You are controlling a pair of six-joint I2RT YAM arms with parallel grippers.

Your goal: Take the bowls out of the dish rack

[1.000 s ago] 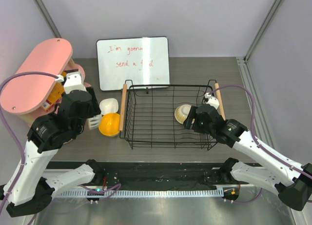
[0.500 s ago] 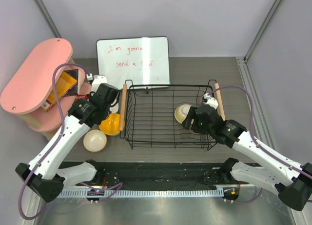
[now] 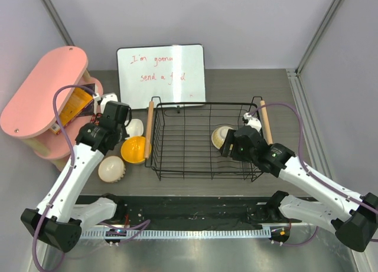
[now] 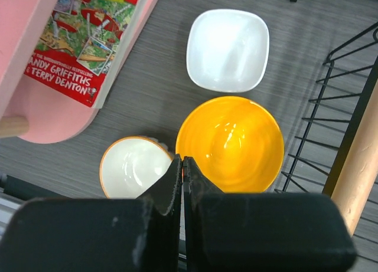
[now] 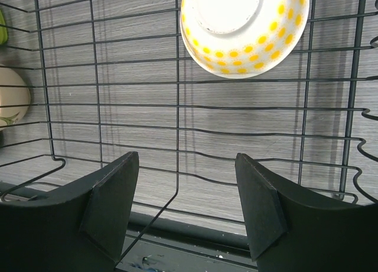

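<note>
A dark grey wood-grain table [image 3: 236,86] sits inside plain pale lilac walls [image 3: 224,18] under soft, even light. At 12 o'clock a whiteboard [image 3: 160,76] with red handwriting stands near the back wall. At 10 o'clock is a pink oval shelf [image 3: 41,95], with a colourful book [image 3: 75,102] on its lower tier. A slanted metal post [image 3: 322,30] rises at 2 o'clock, and a black strip [image 3: 195,208] runs along the table's edge at 6 o'clock.

Pose: left arm [image 3: 75,169] reaches forward, wrist pointing down; left gripper [image 4: 182,166] has its fingers pressed flat together. Right arm [image 3: 307,177] extends forward-left; right gripper [image 5: 186,161] jaws spread wide, gripping nothing.
</note>
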